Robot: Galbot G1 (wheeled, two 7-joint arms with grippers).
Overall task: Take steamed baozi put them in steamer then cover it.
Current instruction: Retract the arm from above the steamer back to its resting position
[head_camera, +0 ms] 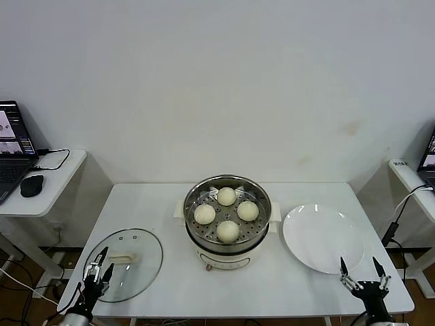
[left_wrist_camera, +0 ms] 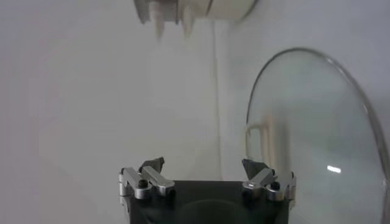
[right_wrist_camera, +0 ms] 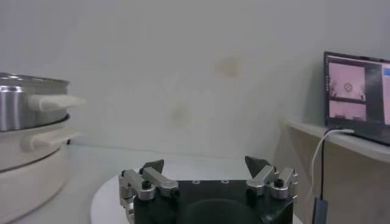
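Several cream-white baozi (head_camera: 226,196) lie on the perforated tray of the steel steamer (head_camera: 228,240), which stands mid-table with no lid on it. The glass cover (head_camera: 139,272) with its cream handle (head_camera: 123,259) lies flat on the table at the front left; the left wrist view shows the cover (left_wrist_camera: 323,134) too. My left gripper (head_camera: 99,265) hovers open at the cover's near-left rim, with nothing between its jaws (left_wrist_camera: 203,164). At the table's front right corner my right gripper (head_camera: 361,269) stands open and empty (right_wrist_camera: 205,165), just in front of the white plate.
A white plate (head_camera: 323,238) lies right of the steamer (right_wrist_camera: 24,146). Side desks flank the table: the left one (head_camera: 58,183) carries a laptop (head_camera: 10,149) and mouse (head_camera: 31,185), the right one a screen (right_wrist_camera: 356,96) with hanging cables (head_camera: 397,221).
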